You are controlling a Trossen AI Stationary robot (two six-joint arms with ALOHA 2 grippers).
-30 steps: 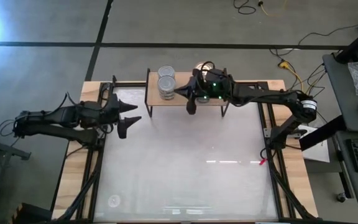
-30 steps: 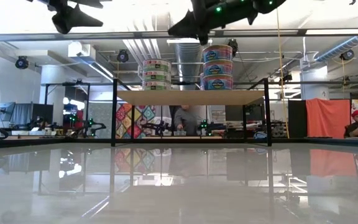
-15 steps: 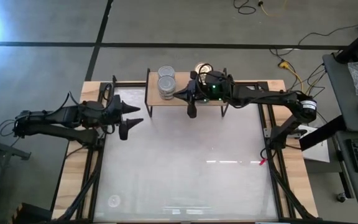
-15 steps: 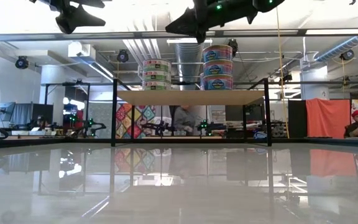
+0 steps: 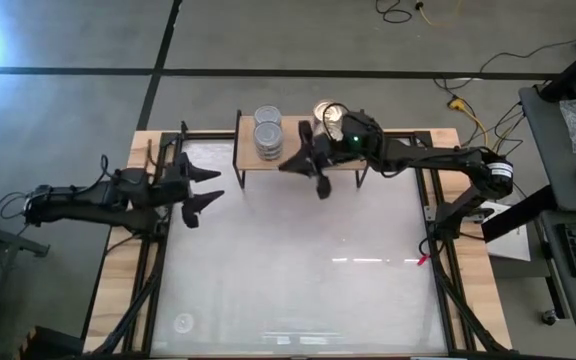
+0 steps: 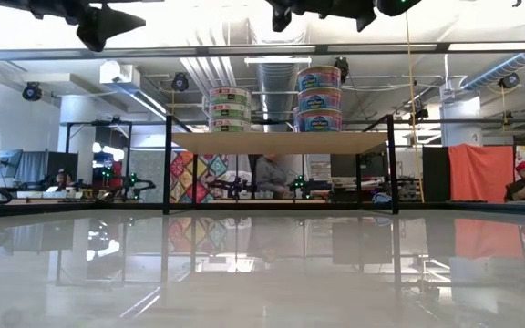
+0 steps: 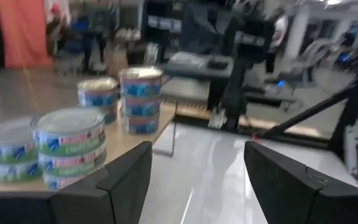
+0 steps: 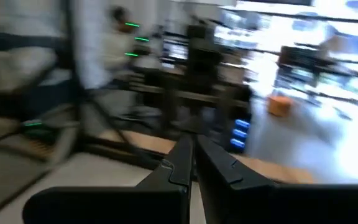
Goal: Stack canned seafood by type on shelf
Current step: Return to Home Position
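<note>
Tins first, in the low view: on the shelf (image 6: 281,142) I count three green-labelled tins (image 6: 231,108) in one stack and three blue-labelled tins (image 6: 318,98) in another. The two stacks stand apart on the board, and part of a lower stack shows just behind the blue one. Every tin sits flat, lid up, so each stack's axis runs straight up.

The left wrist view gives me four stacks in all: two green-labelled with silver tops and two blue-labelled with gold tops. The near green stack and the tall blue one are each three high. The short blue stack (image 7: 98,99) looks two high. The far green stack (image 7: 8,152) is partly cut by the picture's edge, so I cannot count it. The left gripper (image 7: 196,149) is spread wide.

In the right wrist view, the right gripper (image 8: 190,146) has its fingers pressed together, with only a sliver of light between them.

In the high view, the shelf lies at the far edge of the table (image 5: 298,280), its long axis running left to right. The green stacks stand on its left part, one behind the other. The gold-topped stacks are right of the middle, partly under the right arm. The right gripper hangs just off the shelf's front edge. The left gripper hangs over the table's left side, beside the shelf's left end.
</note>
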